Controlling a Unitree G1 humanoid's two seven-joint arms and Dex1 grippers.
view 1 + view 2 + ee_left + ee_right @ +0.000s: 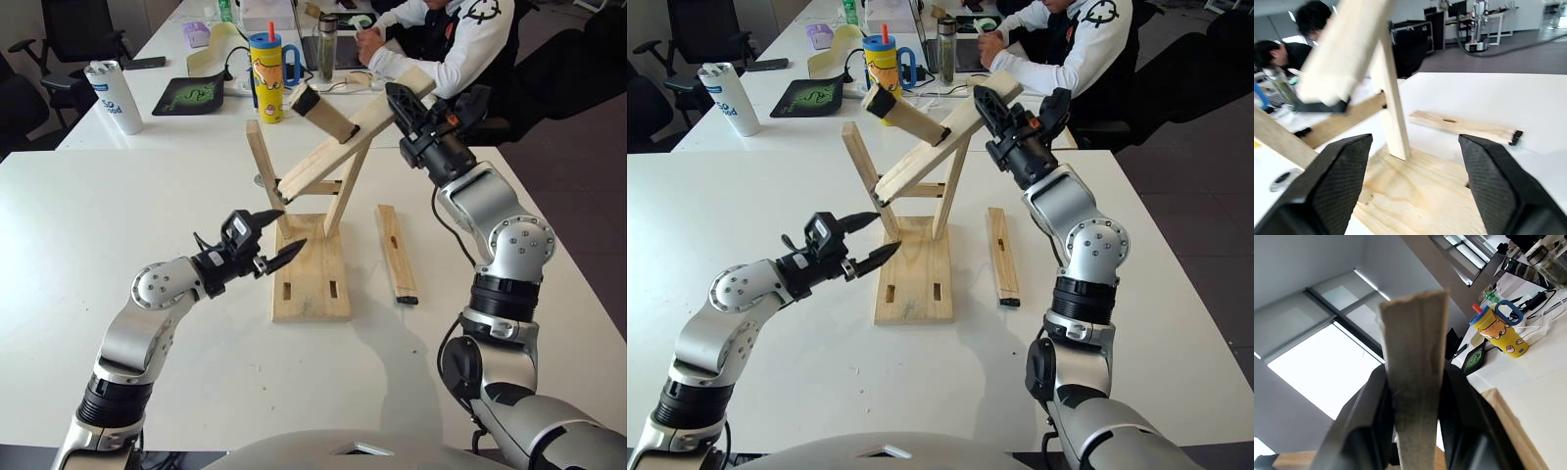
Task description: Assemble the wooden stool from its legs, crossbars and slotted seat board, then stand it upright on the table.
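Note:
The slotted seat board (312, 279) lies flat in the middle of the white table. Two legs (345, 191) stand on its far end, leaning, with a crossbar (321, 186) between them. A long wooden leg (338, 147) runs diagonally across them, and my right gripper (404, 102) is shut on its upper end; the same leg (1413, 357) sits between the fingers (1370, 417). A short piece with a black cap (318, 113) juts from it. My left gripper (274, 233) is open just left of the board's far end, fingers (1337, 186) apart and holding nothing. One loose leg (397, 253) lies right of the board.
On the rear table stand a yellow cup (266, 78), a white tumbler (113, 96), a dark mouse pad (191, 93) and a bottle (326, 44). A person sits there, touching none of the stool parts. The near part of my table (118, 225) is bare.

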